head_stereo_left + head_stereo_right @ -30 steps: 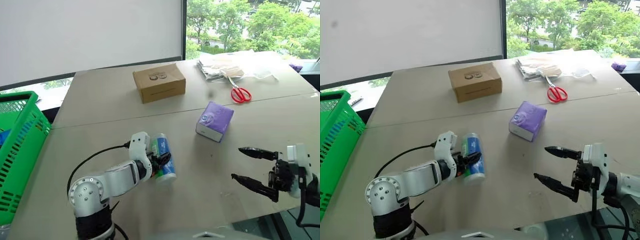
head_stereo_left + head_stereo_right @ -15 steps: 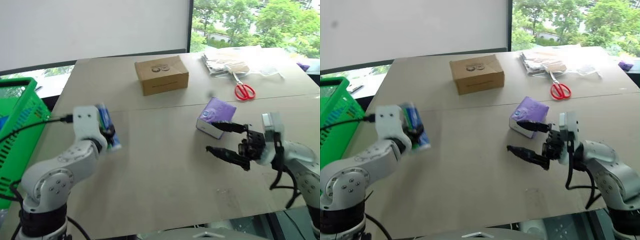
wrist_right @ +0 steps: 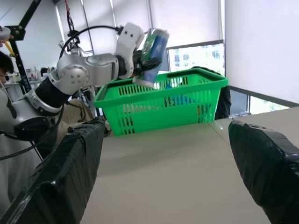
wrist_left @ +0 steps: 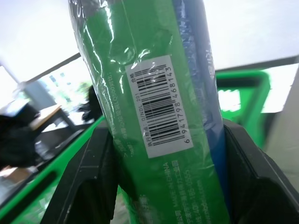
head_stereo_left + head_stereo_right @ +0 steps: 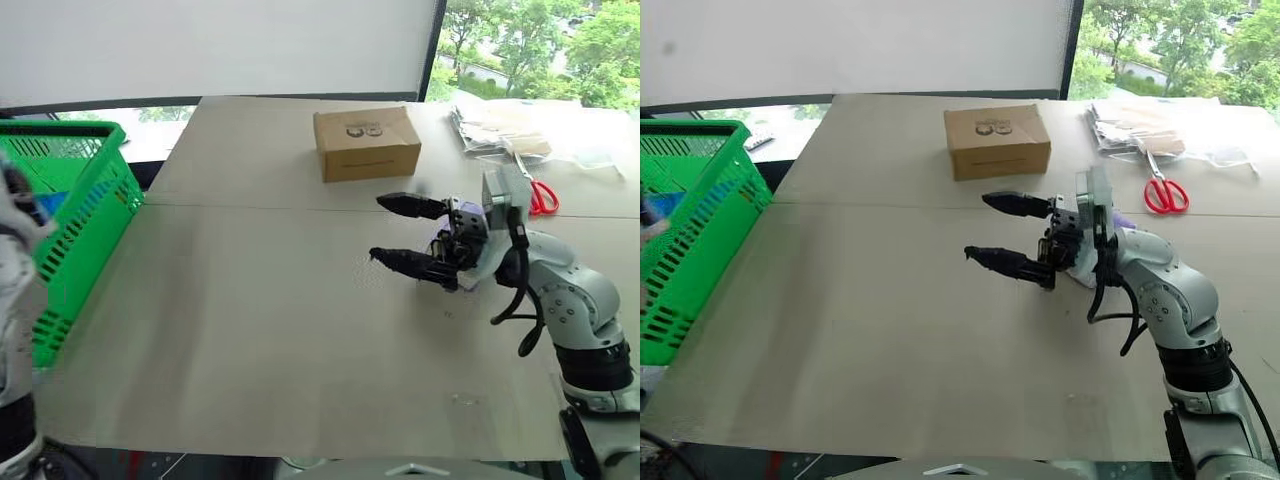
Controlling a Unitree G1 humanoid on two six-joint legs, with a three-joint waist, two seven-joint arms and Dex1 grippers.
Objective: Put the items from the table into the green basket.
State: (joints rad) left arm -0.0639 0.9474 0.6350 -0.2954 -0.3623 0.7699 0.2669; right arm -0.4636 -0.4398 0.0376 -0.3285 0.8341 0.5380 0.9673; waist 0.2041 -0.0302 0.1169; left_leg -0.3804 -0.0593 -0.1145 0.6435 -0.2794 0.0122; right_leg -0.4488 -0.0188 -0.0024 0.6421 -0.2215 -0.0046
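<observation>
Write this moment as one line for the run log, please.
left hand: shut on cylinder, above basket | right hand: open, empty, above table | purple pack: on table behind right hand

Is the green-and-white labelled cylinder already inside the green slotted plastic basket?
No. The left gripper holds the cylinder above the basket's rim.

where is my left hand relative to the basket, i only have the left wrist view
observer: The left hand holds the cylinder up, higher than the green basket rim; I can't tell if it's over the opening.
operator: anything in the basket already
observer: Something blue lies inside.
operator: and the right hand
observer: The right hand is open above the table, with the purple pack partly hidden behind it.
</observation>
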